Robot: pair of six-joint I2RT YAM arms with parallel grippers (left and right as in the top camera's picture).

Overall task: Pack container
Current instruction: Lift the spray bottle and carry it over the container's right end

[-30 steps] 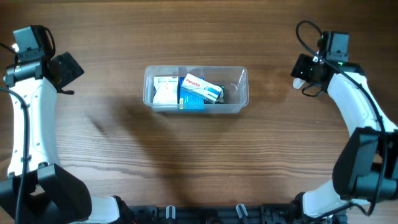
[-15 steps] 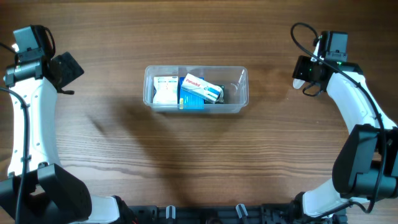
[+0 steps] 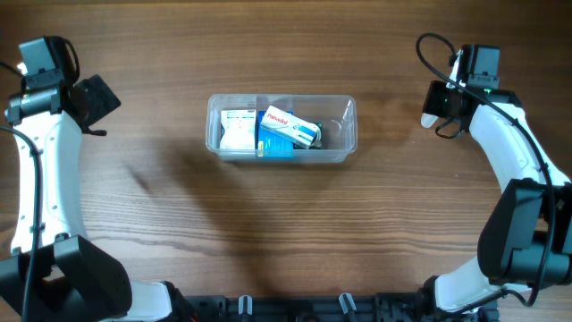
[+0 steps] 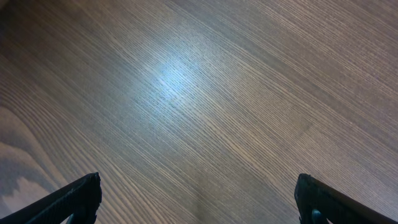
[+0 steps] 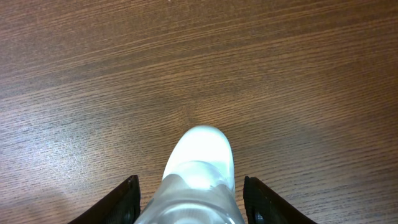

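Observation:
The clear plastic container (image 3: 349, 134) sits at the middle of the table. It holds a white box (image 3: 237, 130) at its left end and a blue-and-white box (image 3: 290, 127) lying tilted over a blue box. My right gripper (image 3: 436, 105) is to the right of the container, part open and closing around a small clear bottle with a white cap (image 5: 200, 158). The bottle is between the fingers (image 5: 189, 205) and points out over the bare wood. My left gripper (image 4: 198, 199) is open and empty over bare wood, far left of the container (image 3: 94, 98).
The wooden table top (image 3: 286, 233) surrounds the container on all sides. The right end of the container holds no box. Both arm bases stand at the near table edge.
My right gripper has shifted very slightly towards the far edge. The left arm and the container have not moved.

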